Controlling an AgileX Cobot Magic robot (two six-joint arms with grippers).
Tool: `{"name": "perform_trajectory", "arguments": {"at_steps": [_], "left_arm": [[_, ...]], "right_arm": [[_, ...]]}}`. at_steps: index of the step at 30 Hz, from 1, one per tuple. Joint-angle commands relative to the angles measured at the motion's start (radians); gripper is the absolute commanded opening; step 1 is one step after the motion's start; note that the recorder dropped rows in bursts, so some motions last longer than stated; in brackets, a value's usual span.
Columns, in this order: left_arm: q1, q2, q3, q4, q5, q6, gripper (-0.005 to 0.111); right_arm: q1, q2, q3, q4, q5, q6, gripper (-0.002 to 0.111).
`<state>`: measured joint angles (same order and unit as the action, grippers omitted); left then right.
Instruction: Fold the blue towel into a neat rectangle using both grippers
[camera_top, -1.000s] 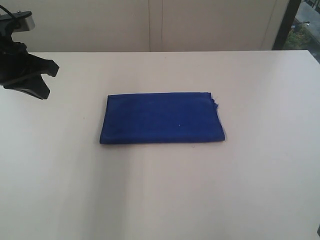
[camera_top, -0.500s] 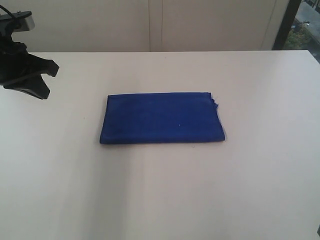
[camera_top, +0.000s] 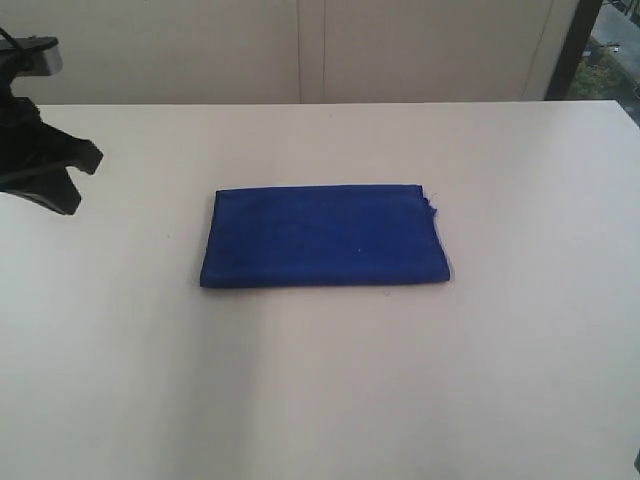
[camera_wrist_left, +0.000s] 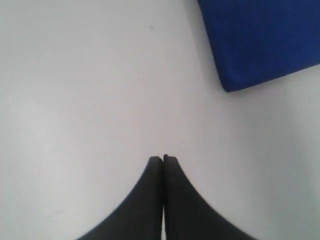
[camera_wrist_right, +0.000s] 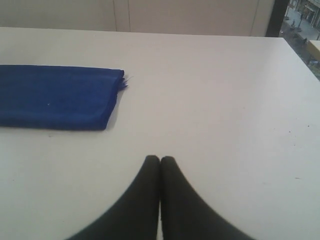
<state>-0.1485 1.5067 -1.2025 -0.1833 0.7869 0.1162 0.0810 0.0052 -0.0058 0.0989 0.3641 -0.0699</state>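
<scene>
A wide white bench (camera_top: 320, 390) fills most of the room in front of me, its top plain and matte. Behind its far edge runs a pale panelled wall (camera_top: 180, 50), and at the far right corner a dark-framed window (camera_top: 612, 45) lets in a strip of daylight.

The blue towel (camera_top: 323, 236) lies flat near the middle of the bench, folded into a tidy rectangle with its long sides running across from left to right. It is a deep royal blue, and nothing is touching it. At its right end the stacked layers show as a soft doubled edge.

The left arm (camera_top: 35, 165) hangs over the far left of the bench, black and bulky, with a grey-white block (camera_top: 45, 58) on top, well apart from the towel. From its wrist camera the left gripper (camera_wrist_left: 163, 158) shows its jaws pressed together with only a hairline between them and nothing caught there, over bare bench, one corner of the towel lying off to the side ahead of it.

The right gripper (camera_wrist_right: 160, 158) appears only in its own wrist camera. Its jaws are likewise pressed tight together and empty, above bare bench, with the towel's right end ahead and apart from the tips.

A small loose thread (camera_top: 432, 207) sticks out at the towel's far right corner, and a tiny pale speck (camera_top: 359, 248) sits on the cloth.
</scene>
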Motion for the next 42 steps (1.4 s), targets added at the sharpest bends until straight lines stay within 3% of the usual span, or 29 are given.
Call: {"name": "perform_trajectory", "arguments": {"at_steps": [1,5,12,15,19,28,42], "left_arm": [[-0.003,-0.22,0.165,0.108,-0.085,-0.071,0.0],[-0.003,-0.515,0.391,0.166,-0.187,-0.091,0.0],[-0.003,-1.036,0.814,0.219,-0.198,-0.091,0.0],[-0.003,-1.195,0.932,0.268,-0.33,-0.083,0.0],[-0.003,-1.377,1.045,0.267,-0.381,-0.124,0.0],[-0.003,-1.507,1.19,0.266,-0.427,-0.306,0.0],[-0.003,-1.507,1.203,0.268,-0.443,-0.322,0.0]], "right_arm": [[-0.002,-0.005,0.006,-0.002,-0.013,0.003,0.0],[-0.002,-0.005,0.006,-0.002,-0.013,0.003,0.0],[-0.002,-0.005,0.006,-0.002,-0.013,0.003,0.0],[-0.002,-0.005,0.006,-0.002,-0.013,0.003,0.0],[-0.002,-0.005,0.006,-0.002,-0.013,0.003,0.0],[-0.002,-0.005,0.006,-0.002,-0.013,0.003,0.0],[-0.002,-0.005,0.006,-0.002,-0.013,0.003,0.0]]}}
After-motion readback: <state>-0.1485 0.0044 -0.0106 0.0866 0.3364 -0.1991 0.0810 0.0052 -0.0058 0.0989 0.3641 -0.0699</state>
